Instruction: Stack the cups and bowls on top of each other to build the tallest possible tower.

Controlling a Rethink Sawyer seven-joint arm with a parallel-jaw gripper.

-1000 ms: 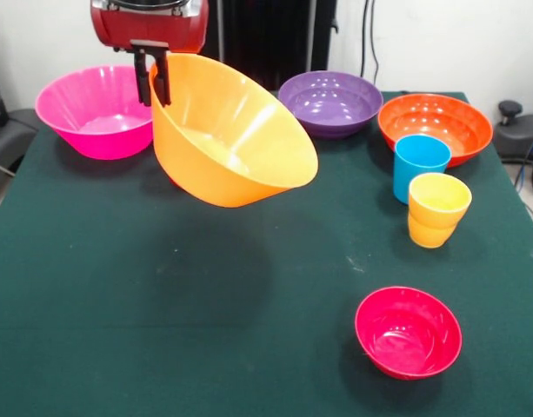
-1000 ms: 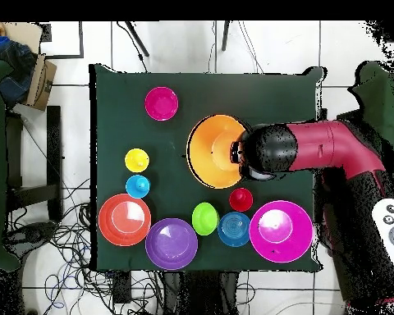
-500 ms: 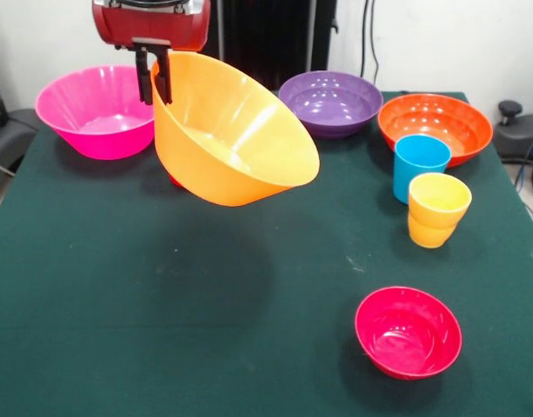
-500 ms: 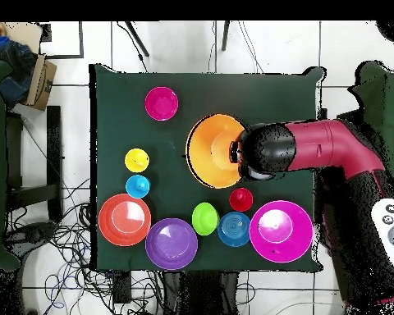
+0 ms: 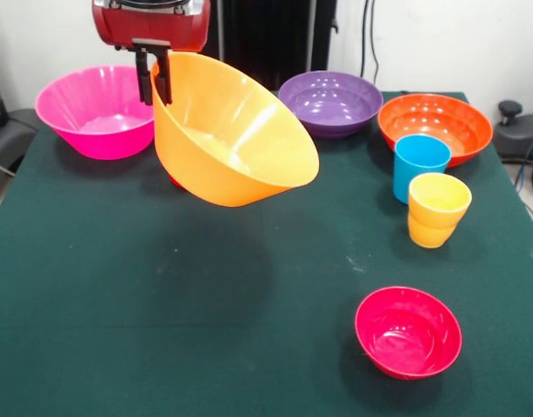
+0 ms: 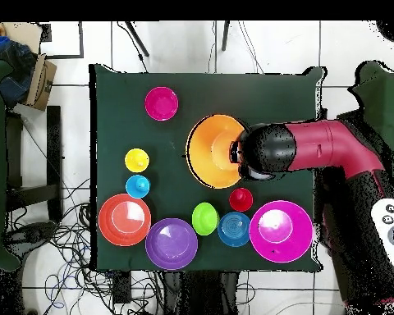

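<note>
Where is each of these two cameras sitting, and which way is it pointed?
Front view: sits across the green table, raised, facing the robot; it shows only the red wrist and the gripper pinching the rim of the tilted yellow-orange bowl in the air.
Overhead view: hangs above, looking straight down; the whole red and black arm reaches in from the right.
Shared: both show that bowl, the pink bowl, purple bowl, orange bowl, both cups and the crimson-pink bowl, turned half round between views.

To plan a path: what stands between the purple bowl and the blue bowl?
In the overhead view, a green bowl stands between the purple bowl and the blue bowl.
</note>
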